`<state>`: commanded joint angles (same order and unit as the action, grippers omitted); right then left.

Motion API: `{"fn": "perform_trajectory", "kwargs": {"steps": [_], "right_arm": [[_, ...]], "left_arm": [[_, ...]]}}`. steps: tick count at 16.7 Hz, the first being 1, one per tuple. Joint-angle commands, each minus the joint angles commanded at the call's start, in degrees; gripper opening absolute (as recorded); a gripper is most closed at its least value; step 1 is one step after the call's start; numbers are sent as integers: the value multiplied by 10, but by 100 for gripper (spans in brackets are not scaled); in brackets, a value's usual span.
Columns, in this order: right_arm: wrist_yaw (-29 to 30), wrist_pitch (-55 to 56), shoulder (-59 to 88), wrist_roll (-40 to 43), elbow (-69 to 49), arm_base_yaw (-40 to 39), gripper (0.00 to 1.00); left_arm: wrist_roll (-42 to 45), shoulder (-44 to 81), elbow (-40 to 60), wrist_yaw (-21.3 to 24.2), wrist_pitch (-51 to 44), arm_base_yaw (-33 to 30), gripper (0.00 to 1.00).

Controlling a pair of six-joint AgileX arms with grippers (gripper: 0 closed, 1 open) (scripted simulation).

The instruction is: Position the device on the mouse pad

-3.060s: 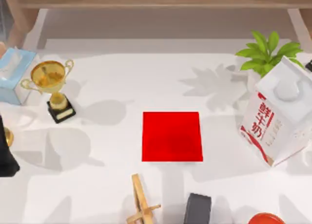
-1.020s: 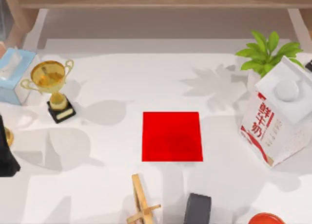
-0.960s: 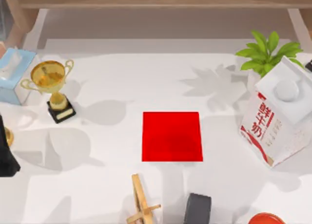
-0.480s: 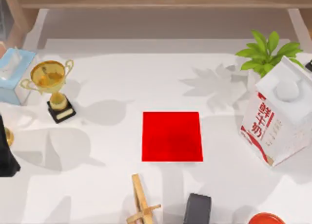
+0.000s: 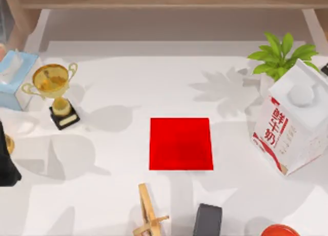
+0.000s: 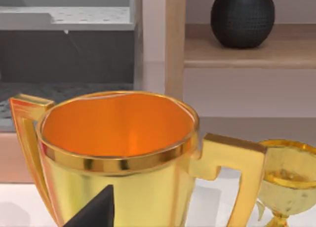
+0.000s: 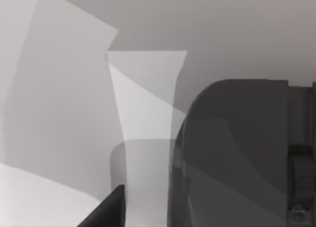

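Note:
The mouse pad [image 5: 181, 143], a flat red square, lies bare at the middle of the table. The device, a dark grey boxy block [image 5: 207, 219], stands at the front edge, just in front of the pad's right half. In the right wrist view a dark grey body with a rounded corner [image 7: 232, 153] looms close, with one dark fingertip [image 7: 106, 209] of my right gripper beside it. My left arm [image 5: 6, 164] is parked at the left edge, and one of its dark fingertips [image 6: 96, 213] shows before a gold cup [image 6: 118, 153].
A gold trophy [image 5: 55, 90] and a blue tissue box [image 5: 15, 77] stand at the back left. A milk carton [image 5: 289, 123] and a potted plant [image 5: 279, 56] stand at the right. A wooden piece [image 5: 148, 213] and a red round thing [image 5: 279, 230] sit at the front edge.
Shadows on the table's front right have shifted and changed shape. The pad, the block and the other objects have not moved, nor has the left arm.

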<state>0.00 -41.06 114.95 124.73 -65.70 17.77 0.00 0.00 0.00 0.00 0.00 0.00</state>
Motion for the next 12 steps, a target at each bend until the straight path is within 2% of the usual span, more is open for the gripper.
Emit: {"fn": "perform_trajectory", "kwargs": {"steps": [2, 12], "right_arm": [[0, 0, 0, 0, 0, 0, 100], [0, 0, 0, 0, 0, 0, 25]], "left_arm": [[0, 0, 0, 0, 0, 0, 100], [0, 0, 0, 0, 0, 0, 100]]}}
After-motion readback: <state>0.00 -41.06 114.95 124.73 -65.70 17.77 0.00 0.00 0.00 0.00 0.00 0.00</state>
